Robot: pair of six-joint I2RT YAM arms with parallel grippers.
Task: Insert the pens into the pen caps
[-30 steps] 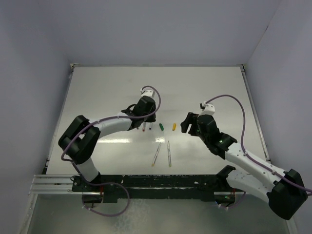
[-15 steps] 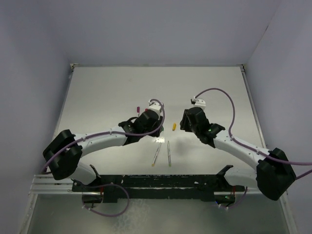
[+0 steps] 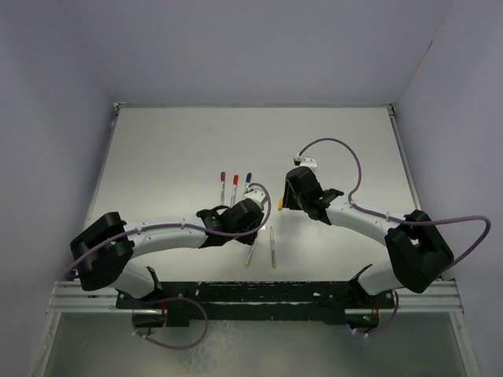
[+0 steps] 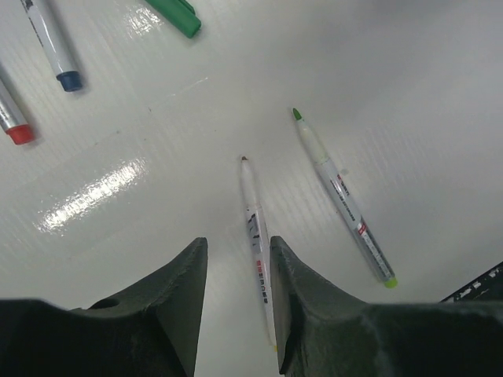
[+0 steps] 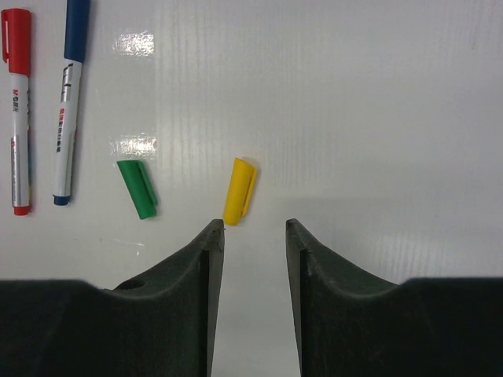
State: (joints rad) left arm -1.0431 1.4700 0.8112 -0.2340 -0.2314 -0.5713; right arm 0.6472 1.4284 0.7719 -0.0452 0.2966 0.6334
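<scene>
Overhead view of a white table (image 3: 157,157) with two robot arms reaching in from the near edge toward its middle.

The left gripper (image 4: 238,247) is low over the centre of the table, its two dark fingers (image 4: 173,298) apart and holding nothing. In its wrist view, a thin white bare-tipped pen (image 4: 253,224) lies flat on the table. The pen's rear half runs back between the fingers, close to the finger on the right side of that view, and its tip points away past the fingertips. Whether either finger touches the pen cannot be told. Just beside it, angled slightly away, lies a green-tipped pen (image 4: 342,203), also uncapped and flat on the table.

The right gripper (image 5: 253,226) is also empty, its fingers (image 5: 189,283) spread apart. A yellow cap (image 5: 239,191) lies on the table just ahead of the finger on the left side of that wrist view, slightly off the centre of the gap. A green cap (image 5: 137,188) lies near it, further left in the same view, apart from the yellow one.

Further back on the table, three capped pens lie side by side, apart from one another: a purple-capped pen (image 3: 222,184), a red-capped pen (image 3: 235,187) and a blue-capped pen (image 3: 247,182).
</scene>
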